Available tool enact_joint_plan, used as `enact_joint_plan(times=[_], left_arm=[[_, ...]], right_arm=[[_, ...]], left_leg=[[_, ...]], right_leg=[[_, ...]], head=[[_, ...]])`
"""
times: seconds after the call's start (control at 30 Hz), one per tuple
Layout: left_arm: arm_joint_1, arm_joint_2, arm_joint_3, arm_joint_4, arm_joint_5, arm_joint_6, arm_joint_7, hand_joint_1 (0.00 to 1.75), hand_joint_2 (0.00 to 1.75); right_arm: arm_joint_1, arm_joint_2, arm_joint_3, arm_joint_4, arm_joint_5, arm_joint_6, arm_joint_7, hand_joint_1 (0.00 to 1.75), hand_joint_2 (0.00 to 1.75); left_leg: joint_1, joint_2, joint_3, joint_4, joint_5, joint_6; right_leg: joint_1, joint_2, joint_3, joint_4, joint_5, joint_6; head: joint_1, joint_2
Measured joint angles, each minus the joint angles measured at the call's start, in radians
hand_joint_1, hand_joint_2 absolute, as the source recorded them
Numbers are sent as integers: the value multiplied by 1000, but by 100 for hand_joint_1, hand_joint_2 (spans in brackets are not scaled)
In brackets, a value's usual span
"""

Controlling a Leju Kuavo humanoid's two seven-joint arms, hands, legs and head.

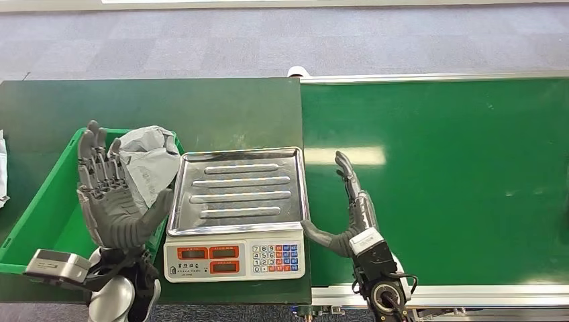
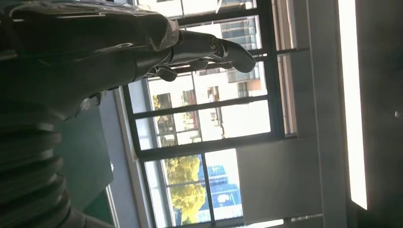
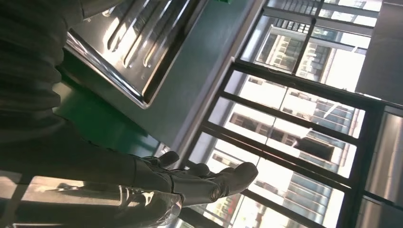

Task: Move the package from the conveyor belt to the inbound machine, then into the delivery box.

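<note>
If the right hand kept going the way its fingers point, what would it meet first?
Probably nothing: the right hand points along bare green conveyor belt, beside the scale's steel tray. The way looks free to the belt's far edge, though its height is unclear.

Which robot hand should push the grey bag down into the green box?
Probably the left hand: it is open right beside the grey bag at the green box. The right hand is beyond the scale.

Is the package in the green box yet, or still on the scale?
In the box. The grey package lies inside the green box, against its wall nearest the scale, whose steel tray is bare. The left hand is beside it, fingers spread, holding nothing.
</note>
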Motion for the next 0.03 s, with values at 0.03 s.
enact_joint_plan(times=[0.03], left_arm=[[6,0,-6,-1,0,-8,-1,0,175]], right_arm=[[-3,-2,-2,-13,8,-1,-1,0,175]], left_leg=[[0,0,0,0,0,0]], right_leg=[[0,0,0,0,0,0]], head=[[0,0]])
